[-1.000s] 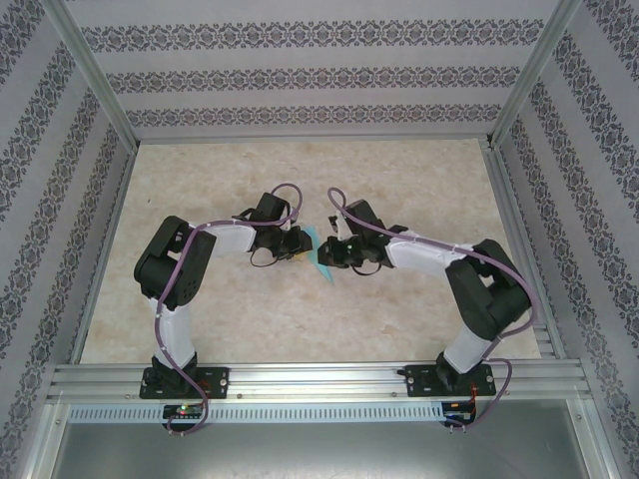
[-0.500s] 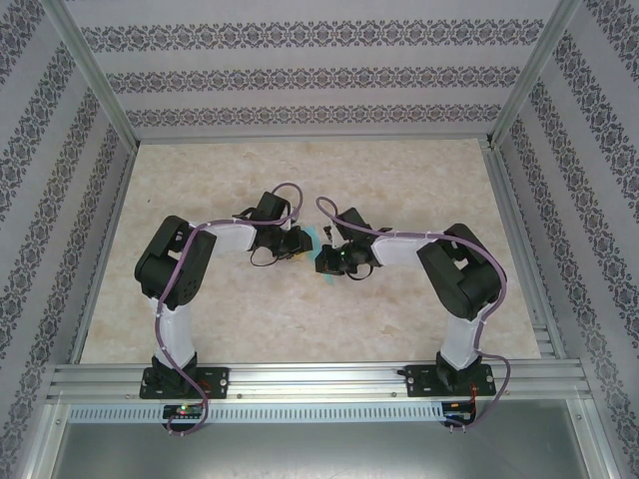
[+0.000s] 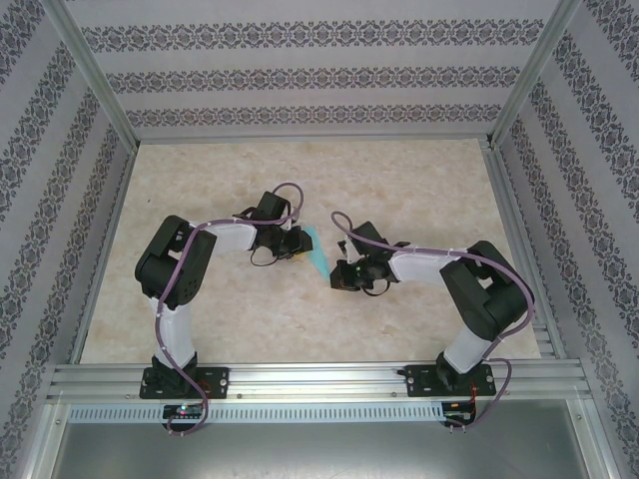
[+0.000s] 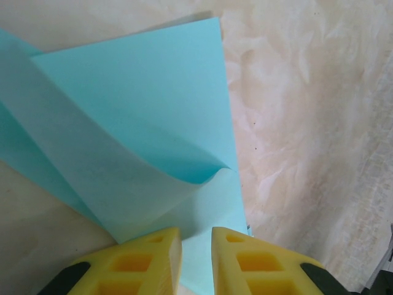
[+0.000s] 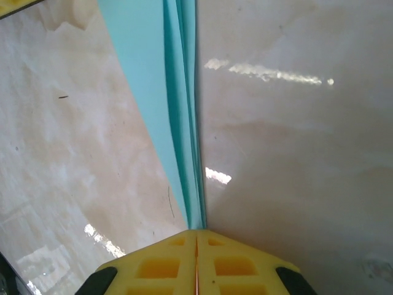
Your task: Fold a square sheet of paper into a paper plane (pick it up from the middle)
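The turquoise paper plane [image 3: 318,251] lies mid-table as a narrow folded strip between the two grippers. In the left wrist view the paper plane [image 4: 135,104] shows a broad flat layer with a flap curling up over it. My left gripper [image 3: 298,246] sits at its left side. The left gripper [image 4: 196,232] has its yellow fingers a little apart, with paper showing in the gap. My right gripper [image 3: 337,278] is at the strip's near end. In the right wrist view the right gripper [image 5: 196,231] is shut, with the edge-on folded layers of the paper plane [image 5: 178,92] running straight into the fingertip seam.
The marbled beige tabletop [image 3: 419,190] spreads out around the paper. Patterned walls and aluminium posts [image 3: 100,90] enclose it on three sides. An aluminium rail [image 3: 319,384] holding both arm bases runs along the near edge.
My right gripper has slid from the middle of the paper toward the near right, ending at the strip's near end. The left gripper and the paper have stayed put.
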You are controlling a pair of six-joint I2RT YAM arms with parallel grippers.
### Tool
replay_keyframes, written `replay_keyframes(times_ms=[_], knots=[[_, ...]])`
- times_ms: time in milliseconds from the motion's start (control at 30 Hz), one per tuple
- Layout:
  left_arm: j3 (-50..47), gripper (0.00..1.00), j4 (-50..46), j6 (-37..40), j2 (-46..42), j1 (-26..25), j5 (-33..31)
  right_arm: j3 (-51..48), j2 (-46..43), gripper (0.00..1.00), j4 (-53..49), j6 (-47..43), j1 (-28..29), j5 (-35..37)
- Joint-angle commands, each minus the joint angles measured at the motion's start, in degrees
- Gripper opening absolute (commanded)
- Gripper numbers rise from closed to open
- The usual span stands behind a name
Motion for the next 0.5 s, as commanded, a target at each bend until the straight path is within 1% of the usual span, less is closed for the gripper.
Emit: replay_keyframes(times_ms=[0,100,200,300,467], knots=[[-1.4,0.24,-2.8,2.4,4.5,0.1,-6.9,3.4,-3.4,0.09,-0.9,0.8,-0.4,0.7],[-1.4,0.24,-2.7,2.4,4.6,0.1,-6.7,6.8,-2.3,0.1,1.8,1.9,-0.3,-1.7],[-1.4,0.23,-2.6,2.3,4.7,0.0,-6.5,9.5,1.1,0.11,3.7,2.9,-0.2,-2.6],[-1.4,0.23,-2.5,2.2,4.8,0.1,-6.3,11.6,5.4,0.1,4.1,3.1,-0.4,-2.2],[-1.4,0.24,-2.3,2.6,4.7,0.1,-5.6,10.9,9.8,0.09,4.5,3.3,-0.7,-0.7]])
